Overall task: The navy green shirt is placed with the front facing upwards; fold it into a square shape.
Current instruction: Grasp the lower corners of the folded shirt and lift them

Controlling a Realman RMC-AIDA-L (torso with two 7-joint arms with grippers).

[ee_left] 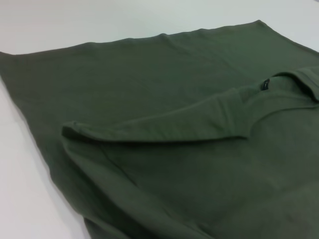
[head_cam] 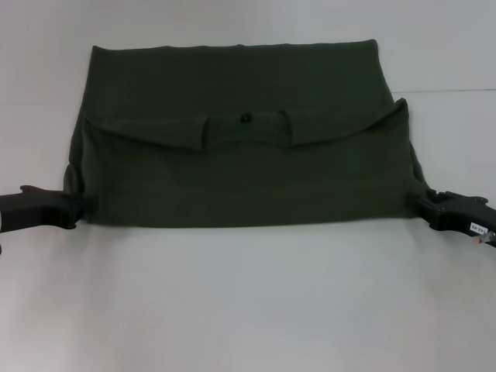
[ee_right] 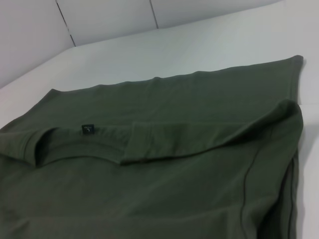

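The navy green shirt (head_cam: 240, 167) lies flat on the white table (head_cam: 248, 310), folded into a wide band whose long axis runs left to right, its collar edge folded over toward the far side. The left gripper (head_cam: 74, 211) and the right gripper (head_cam: 425, 203) sit at the band's near corners, touching the cloth, though whether they pinch it I cannot tell. A small dark neck label (ee_right: 87, 129) carries what looks like an "L".
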